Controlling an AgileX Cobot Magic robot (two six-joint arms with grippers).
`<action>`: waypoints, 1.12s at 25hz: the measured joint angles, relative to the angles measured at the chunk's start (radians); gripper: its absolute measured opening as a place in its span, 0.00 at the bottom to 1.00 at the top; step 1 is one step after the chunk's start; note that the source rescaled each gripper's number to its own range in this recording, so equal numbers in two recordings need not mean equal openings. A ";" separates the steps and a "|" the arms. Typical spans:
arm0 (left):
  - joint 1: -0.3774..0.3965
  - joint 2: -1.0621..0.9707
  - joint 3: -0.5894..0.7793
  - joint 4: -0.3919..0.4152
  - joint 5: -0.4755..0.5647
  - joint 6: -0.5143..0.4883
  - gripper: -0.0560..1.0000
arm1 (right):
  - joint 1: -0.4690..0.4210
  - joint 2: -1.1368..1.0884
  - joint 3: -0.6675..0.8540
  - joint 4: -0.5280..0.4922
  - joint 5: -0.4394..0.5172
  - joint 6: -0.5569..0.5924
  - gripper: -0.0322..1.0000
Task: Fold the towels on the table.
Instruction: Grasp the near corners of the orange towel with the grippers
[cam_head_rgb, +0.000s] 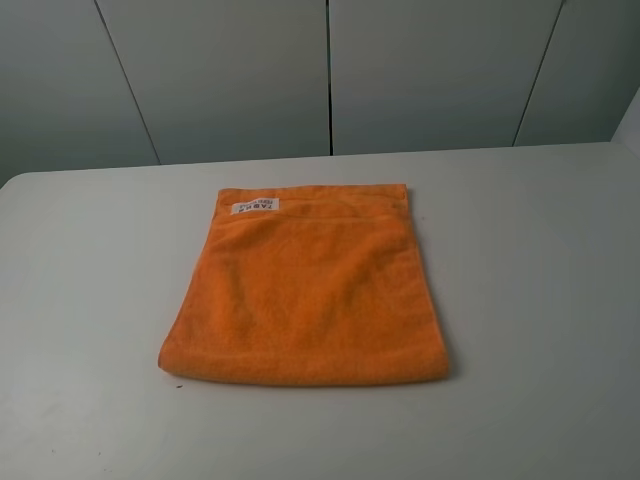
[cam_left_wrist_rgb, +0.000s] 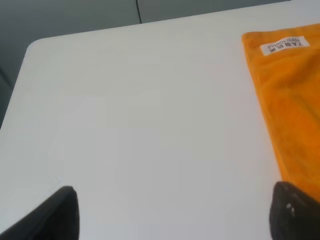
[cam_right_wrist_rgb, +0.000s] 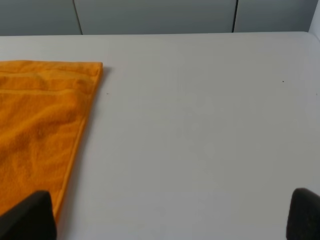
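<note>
The orange towel (cam_head_rgb: 312, 290) lies flat in the middle of the white table (cam_head_rgb: 540, 300), doubled over with its fold toward the front edge. Its white label (cam_head_rgb: 256, 206) sits near the far left hem. The towel also shows in the left wrist view (cam_left_wrist_rgb: 292, 95), with the label (cam_left_wrist_rgb: 283, 46), and in the right wrist view (cam_right_wrist_rgb: 37, 125). No arm shows in the high view. My left gripper (cam_left_wrist_rgb: 175, 212) is open above bare table left of the towel. My right gripper (cam_right_wrist_rgb: 172, 215) is open above bare table right of the towel. Both are empty.
Grey wall panels (cam_head_rgb: 330, 70) stand behind the table's far edge. The table's rounded far left corner (cam_left_wrist_rgb: 35, 45) shows in the left wrist view. Bare white tabletop lies on both sides of the towel and in front of it.
</note>
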 joint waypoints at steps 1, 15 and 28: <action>0.000 0.000 0.000 0.000 0.000 0.000 0.98 | 0.000 0.000 0.000 0.000 0.000 0.000 1.00; 0.000 0.436 -0.061 -0.164 -0.215 0.121 0.98 | 0.008 0.334 -0.046 0.270 -0.134 -0.383 1.00; 0.000 1.120 -0.162 -0.545 -0.395 0.800 0.98 | 0.255 1.058 -0.208 0.341 -0.194 -0.775 1.00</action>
